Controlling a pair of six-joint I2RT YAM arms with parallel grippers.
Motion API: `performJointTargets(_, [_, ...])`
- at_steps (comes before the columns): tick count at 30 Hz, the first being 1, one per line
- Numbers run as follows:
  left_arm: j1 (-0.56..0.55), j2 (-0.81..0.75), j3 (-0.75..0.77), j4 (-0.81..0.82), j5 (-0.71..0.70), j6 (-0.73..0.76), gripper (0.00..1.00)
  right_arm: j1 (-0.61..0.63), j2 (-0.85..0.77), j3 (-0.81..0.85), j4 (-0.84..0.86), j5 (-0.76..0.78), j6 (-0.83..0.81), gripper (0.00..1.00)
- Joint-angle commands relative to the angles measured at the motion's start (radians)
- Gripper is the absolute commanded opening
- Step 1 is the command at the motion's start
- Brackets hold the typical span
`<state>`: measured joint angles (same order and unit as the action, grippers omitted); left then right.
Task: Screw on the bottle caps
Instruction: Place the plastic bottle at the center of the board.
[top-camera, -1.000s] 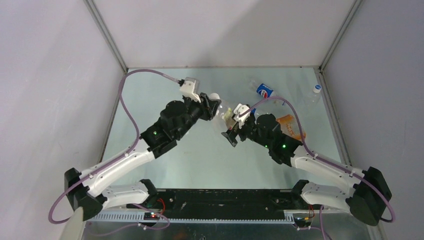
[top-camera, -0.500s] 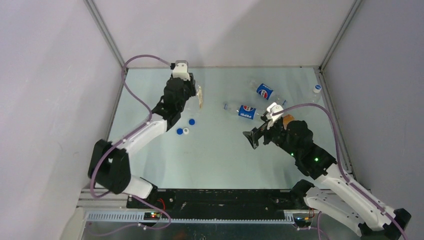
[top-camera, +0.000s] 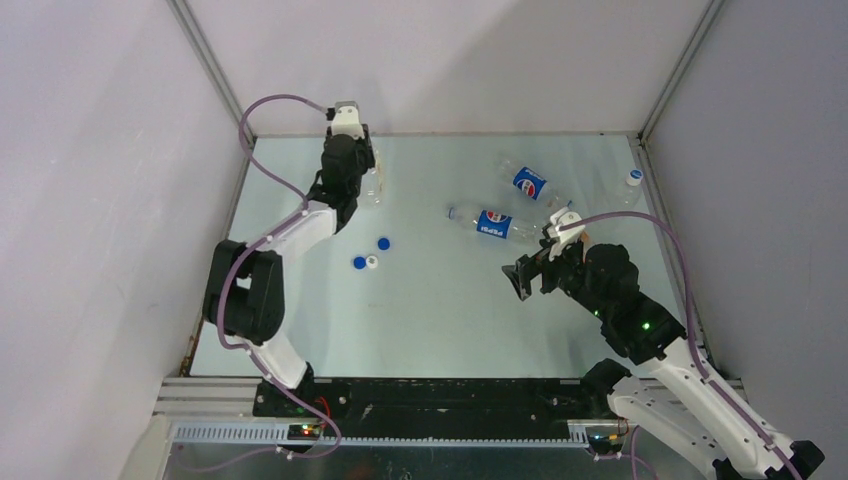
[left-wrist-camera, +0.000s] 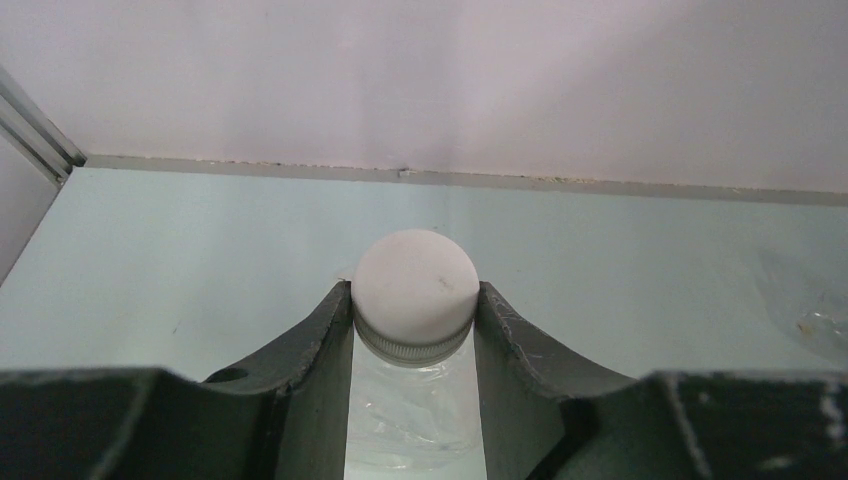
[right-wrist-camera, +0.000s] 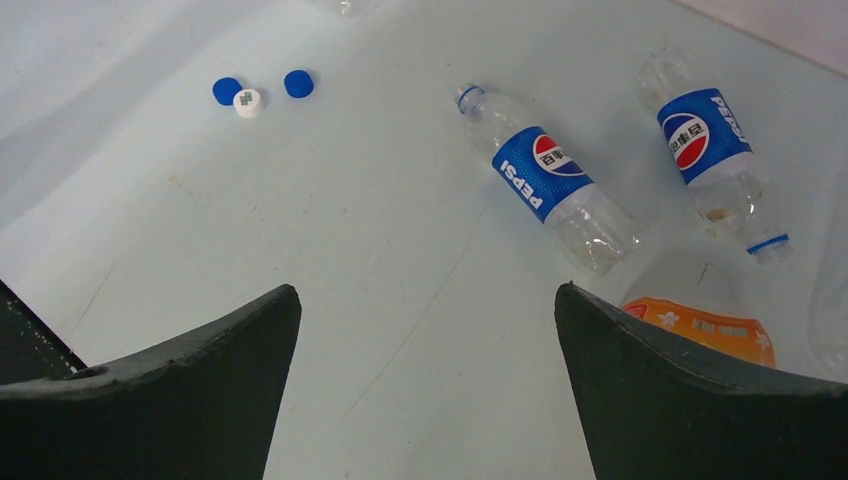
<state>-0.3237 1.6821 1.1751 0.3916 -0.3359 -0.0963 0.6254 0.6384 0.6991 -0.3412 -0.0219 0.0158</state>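
My left gripper (left-wrist-camera: 415, 300) is shut on a white bottle cap (left-wrist-camera: 415, 278) that sits on the neck of a clear bottle (left-wrist-camera: 410, 410). In the top view this gripper (top-camera: 352, 170) is at the table's far left corner with the bottle (top-camera: 374, 188) beside it. Loose on the table lie two blue caps (top-camera: 383, 242) (top-camera: 359, 263) and a white cap (top-camera: 371, 262). They also show in the right wrist view: blue caps (right-wrist-camera: 227, 91) (right-wrist-camera: 298, 83) and white cap (right-wrist-camera: 247, 102). My right gripper (right-wrist-camera: 425, 290) (top-camera: 525, 275) hovers wide open, with nothing between its fingers.
Two Pepsi bottles (top-camera: 490, 222) (top-camera: 528, 183) lie on their sides at the far middle, seen also in the right wrist view (right-wrist-camera: 545, 175) (right-wrist-camera: 705, 135). An orange-labelled bottle (right-wrist-camera: 700, 325) lies by my right finger. A clear bottle with a blue cap (top-camera: 633, 177) sits at the far right edge.
My left arm has swung the capped clear bottle from the table's middle to the far left corner. My right gripper has drawn back to the right.
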Motion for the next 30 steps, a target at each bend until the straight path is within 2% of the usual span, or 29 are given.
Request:
performJointTargets(1, [0.011, 0.022, 0.044, 0.078, 0.003, 0.004, 0.08, -0.013, -0.001, 0.014, 0.000, -0.011, 0.010, 0.99])
performJointTargets(9, [0.012, 0.037, 0.043, 0.042, -0.005, -0.031, 0.36, -0.027, 0.003, 0.014, -0.001, -0.030, 0.000, 0.99])
performJointTargets(11, [0.012, 0.031, 0.049, 0.021, -0.017, -0.032, 0.47, -0.030, 0.001, 0.014, -0.004, -0.030, -0.002, 0.99])
performJointTargets(14, [0.012, 0.012, 0.055, -0.013, -0.048, -0.035, 0.71, -0.034, -0.002, 0.014, -0.005, -0.034, -0.002, 0.99])
performJointTargets(16, [0.012, -0.008, 0.052, -0.025, -0.068, -0.038, 0.83, -0.036, -0.006, 0.014, -0.002, -0.038, -0.003, 0.99])
performJointTargets(20, [0.011, -0.062, 0.074, -0.109, -0.081, -0.027, 0.98, -0.038, -0.029, 0.014, -0.010, -0.040, -0.002, 0.99])
performJointTargets(26, [0.009, -0.198, 0.096, -0.322, -0.106, -0.035, 1.00, -0.043, -0.051, 0.014, -0.044, -0.033, 0.004, 0.99])
performJointTargets(30, [0.009, -0.351, 0.084, -0.491, -0.096, -0.067, 1.00, -0.045, -0.060, 0.014, -0.056, -0.023, 0.070, 0.99])
